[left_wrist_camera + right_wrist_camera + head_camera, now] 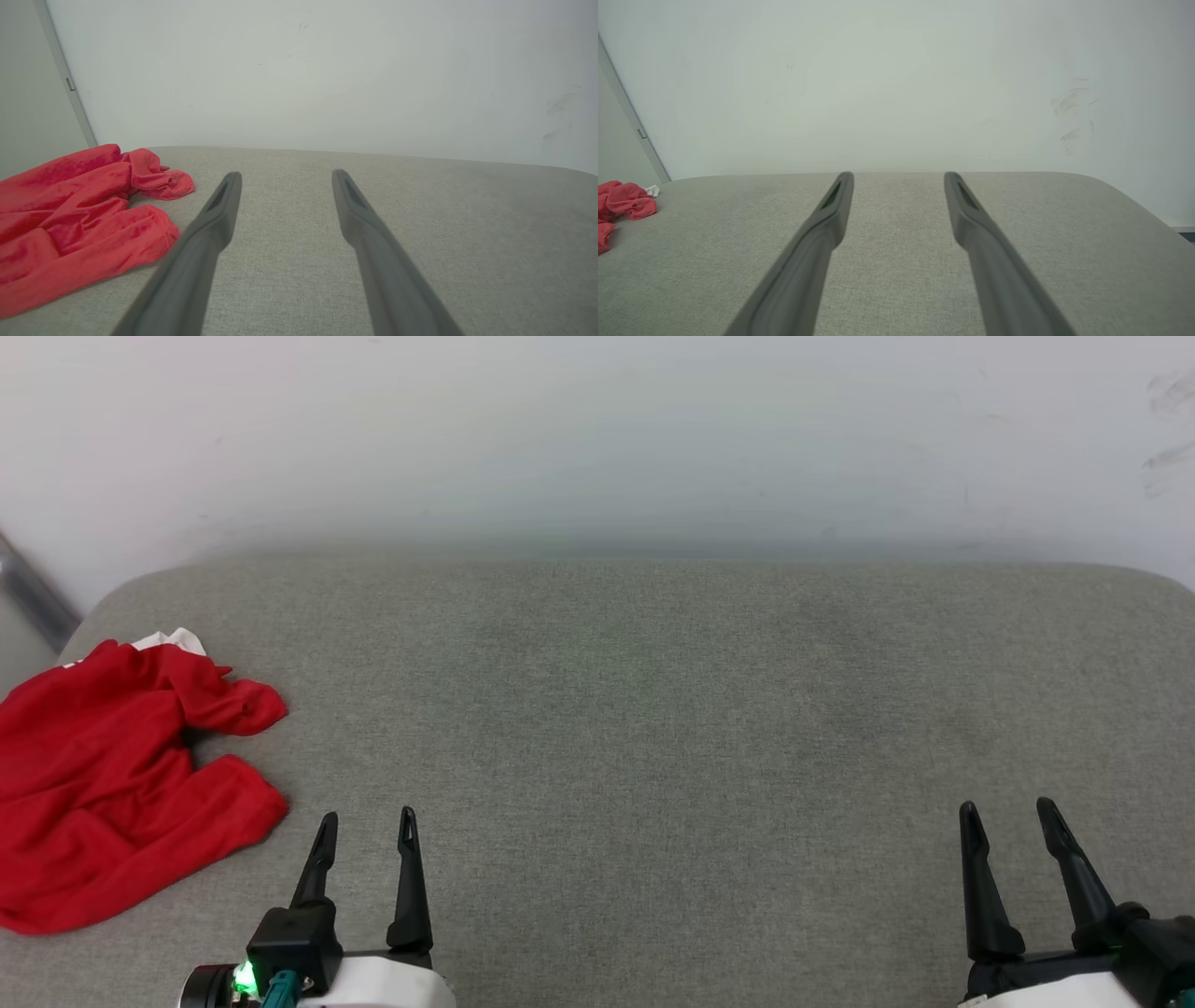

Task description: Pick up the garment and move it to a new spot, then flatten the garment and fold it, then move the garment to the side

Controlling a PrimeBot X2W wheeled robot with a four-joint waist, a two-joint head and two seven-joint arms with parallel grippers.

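Observation:
The garment (112,775) is a crumpled bright red T-shirt with a bit of white sleeve at its far edge, lying on the far left of the grey cushioned surface (653,728). The left wrist view has the garment (79,219) at its left; the right wrist view catches the garment (623,200) at its far left edge. My left gripper (367,819) stands open low in the head view, just right of the garment and apart from it. At the lower right my right gripper (1008,807) is open, holding nothing. The left gripper (286,176) and right gripper (899,176) both point toward the wall.
A pale wall (597,439) rises right behind the surface. The surface's rounded corner and edge lie at the far left by the garment, with a grey metal strip (33,593) beyond. Bare grey fabric stretches across the middle and right.

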